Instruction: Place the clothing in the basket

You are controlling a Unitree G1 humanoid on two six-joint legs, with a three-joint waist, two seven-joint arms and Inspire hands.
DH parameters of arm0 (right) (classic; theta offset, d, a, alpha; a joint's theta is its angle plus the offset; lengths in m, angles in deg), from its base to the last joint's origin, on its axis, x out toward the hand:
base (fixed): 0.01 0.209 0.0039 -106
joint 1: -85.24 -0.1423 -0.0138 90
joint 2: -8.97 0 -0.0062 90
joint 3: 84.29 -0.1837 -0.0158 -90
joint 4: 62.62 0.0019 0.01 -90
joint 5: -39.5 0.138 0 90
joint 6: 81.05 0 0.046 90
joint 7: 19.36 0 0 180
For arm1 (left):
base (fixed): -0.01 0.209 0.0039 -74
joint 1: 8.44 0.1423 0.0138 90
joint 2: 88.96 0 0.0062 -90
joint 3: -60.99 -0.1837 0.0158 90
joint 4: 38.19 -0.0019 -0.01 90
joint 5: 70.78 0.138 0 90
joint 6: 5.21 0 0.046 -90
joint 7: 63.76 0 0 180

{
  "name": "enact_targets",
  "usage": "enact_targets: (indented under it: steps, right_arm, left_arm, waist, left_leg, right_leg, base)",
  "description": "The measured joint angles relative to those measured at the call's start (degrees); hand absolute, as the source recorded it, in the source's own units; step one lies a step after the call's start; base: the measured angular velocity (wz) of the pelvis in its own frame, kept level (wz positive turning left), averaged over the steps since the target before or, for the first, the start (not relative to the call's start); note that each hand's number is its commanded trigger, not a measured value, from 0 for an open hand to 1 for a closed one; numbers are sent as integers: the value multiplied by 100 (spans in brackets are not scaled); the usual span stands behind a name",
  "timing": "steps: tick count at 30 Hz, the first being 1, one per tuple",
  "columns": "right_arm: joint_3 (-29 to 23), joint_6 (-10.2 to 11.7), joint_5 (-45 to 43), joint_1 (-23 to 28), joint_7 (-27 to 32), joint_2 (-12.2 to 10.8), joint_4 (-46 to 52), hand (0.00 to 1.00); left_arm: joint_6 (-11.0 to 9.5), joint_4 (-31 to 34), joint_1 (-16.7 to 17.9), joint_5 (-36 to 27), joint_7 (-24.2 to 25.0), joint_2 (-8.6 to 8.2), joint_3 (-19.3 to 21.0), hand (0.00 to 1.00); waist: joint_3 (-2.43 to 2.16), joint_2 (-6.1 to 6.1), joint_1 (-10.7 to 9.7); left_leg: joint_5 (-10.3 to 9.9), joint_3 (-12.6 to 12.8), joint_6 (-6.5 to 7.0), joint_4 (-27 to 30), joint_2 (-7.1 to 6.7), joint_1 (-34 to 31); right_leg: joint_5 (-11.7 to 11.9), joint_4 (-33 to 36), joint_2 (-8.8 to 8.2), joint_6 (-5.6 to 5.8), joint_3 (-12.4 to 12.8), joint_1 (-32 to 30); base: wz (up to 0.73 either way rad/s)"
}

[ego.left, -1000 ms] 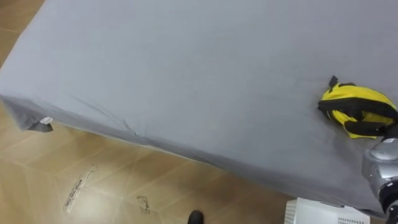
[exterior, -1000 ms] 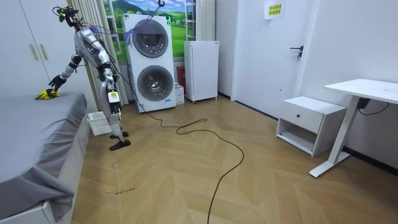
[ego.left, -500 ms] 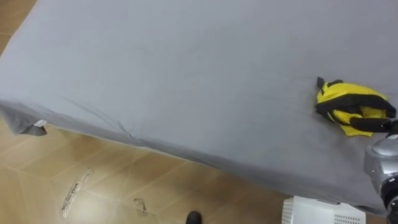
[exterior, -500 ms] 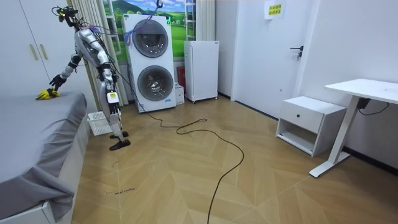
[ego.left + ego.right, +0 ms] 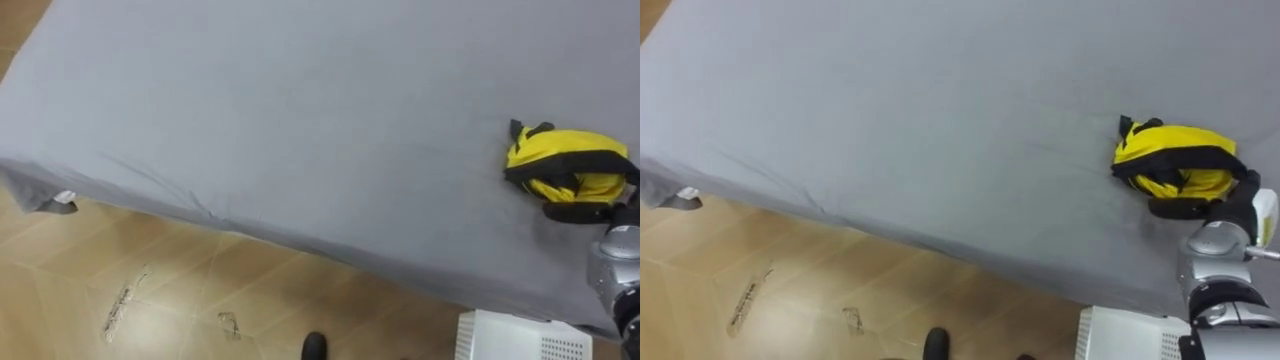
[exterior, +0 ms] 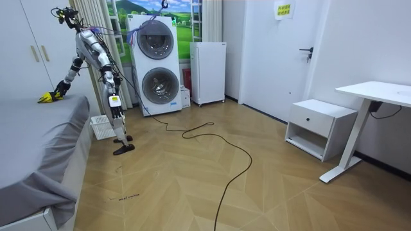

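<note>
Sitting on the floor below the right robot hand [image 5: 1200, 209], tight against the bed's edge: one white basket [image 5: 1130, 335] with a perforated wall. Only its top corner shows, so can't tell what's in it.

Task item: one yellow-and-black garment [image 5: 1175, 140], bunched up, lying on the bed [image 5: 890, 110] and not in the basket. Robot hand is on the garment's near side, dark fingers open, not gripping the cloth.

Counts: 1 garment, 1 basket, 1 robot hand on the job.

Surface: grey sheet, mostly smooth, running far to the robot hand's left; a few creases at the near edge, one sheet corner hanging down at far left. Wood herringbone floor [image 5: 790, 290] below that edge.

Room view: robot stands at the bed's side beside the basket, leaning forward, arm stretched over the mattress. Behind it, two front-loading washers [image 6: 154, 64] stacked, then a tall white cabinet [image 6: 209, 72]. Well away from the robot hand: a low white nightstand [image 6: 319, 125] and a white desk [image 6: 379, 92].
</note>
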Motion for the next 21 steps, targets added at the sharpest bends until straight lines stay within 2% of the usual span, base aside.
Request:
enact_targets:
  steps: [5, 9, 21]
  right_arm:
    - [7, -1, -348, -1, -155, 7, 1, 100]
    - [29, -1, -548, -62, -225, 148, 17, 100]
    - [64, 1, -570, -119, -433, 175, 53, 100]
  left_arm:
    - [3, -148, -21, -30, 123, 1, 0, 0]
    - [3, -153, -62, -82, 180, 9, -163, 0]
    - [-8, -154, -115, -108, 276, 4, -286, 0]
  waist:
    - [15, 33, -8]
    - [30, 88, 1]
    - [27, 203, 8]
  left_leg:
    - [0, -1, 0, 14, 1, -57]
    - [4, -2, 7, 36, 8, -199]
    - [4, -1, 8, 94, -2, -388]
  right_leg:
    - [-2, -8, 0, 4, 3, -21]
    - [-2, 30, -21, -1, 31, -167]
    - [-14, 135, 16, -4, 195, -407]
  base:
    - [3]
    - [0]
    - [0]
